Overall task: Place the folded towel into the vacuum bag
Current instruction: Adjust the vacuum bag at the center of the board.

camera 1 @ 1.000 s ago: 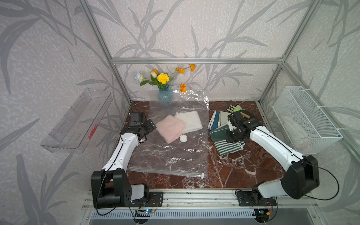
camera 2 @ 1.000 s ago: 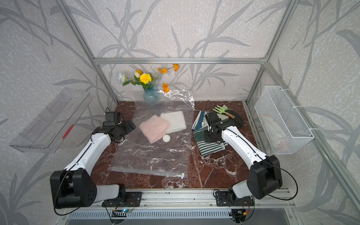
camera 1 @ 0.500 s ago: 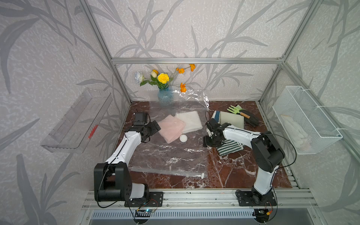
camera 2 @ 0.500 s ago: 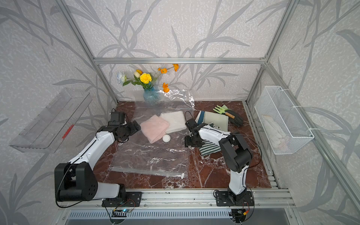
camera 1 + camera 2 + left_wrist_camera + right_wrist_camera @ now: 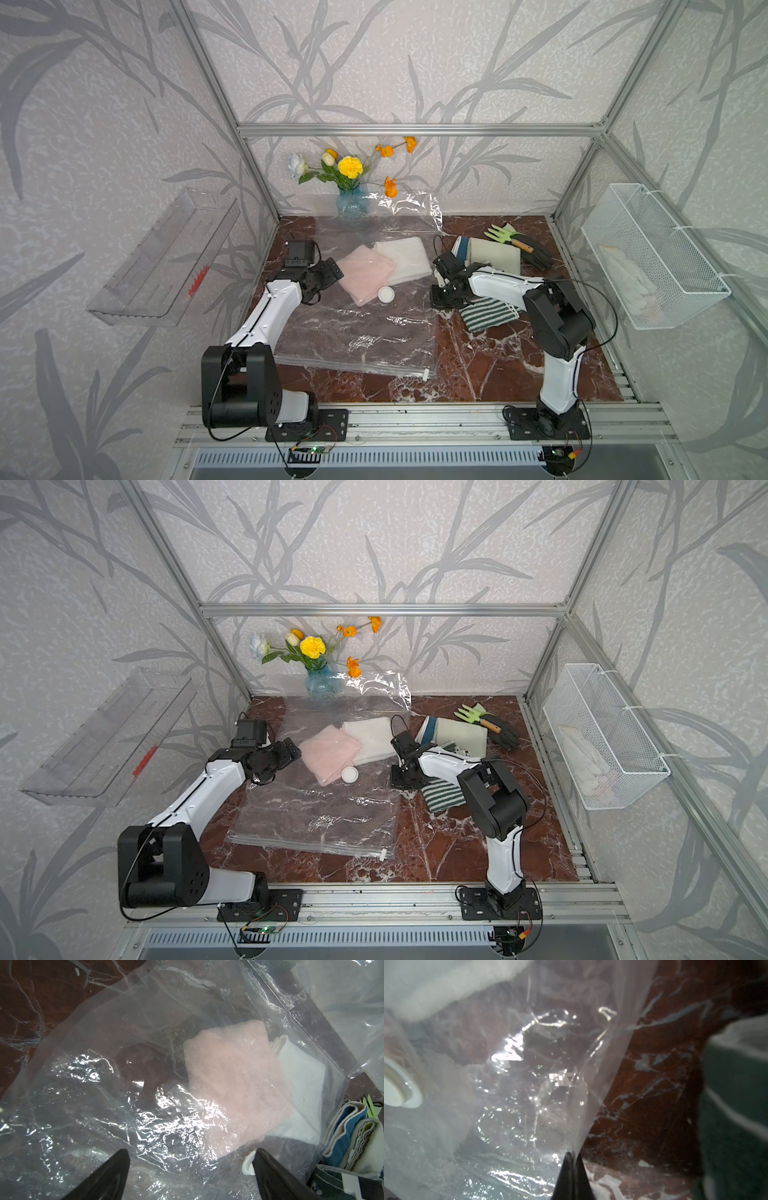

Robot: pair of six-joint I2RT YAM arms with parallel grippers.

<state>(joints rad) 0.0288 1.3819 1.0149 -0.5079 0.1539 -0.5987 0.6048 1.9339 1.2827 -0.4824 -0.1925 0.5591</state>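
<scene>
Right gripper reached bag, two towels inside

bag: clear, glinting white
cap: white
pink towel: pale pink, plain
white towel: off-white, plain
striped towel: dark green, white stripes
beige towel: pale beige
blue towel: blue, white edge
bench: red-brown marble, white veins
vase: blue glass
flowers: yellow, orange, white
rake: light green, wooden handle
glove: black
basket: white mesh
walls: grey, leaf pattern
</scene>
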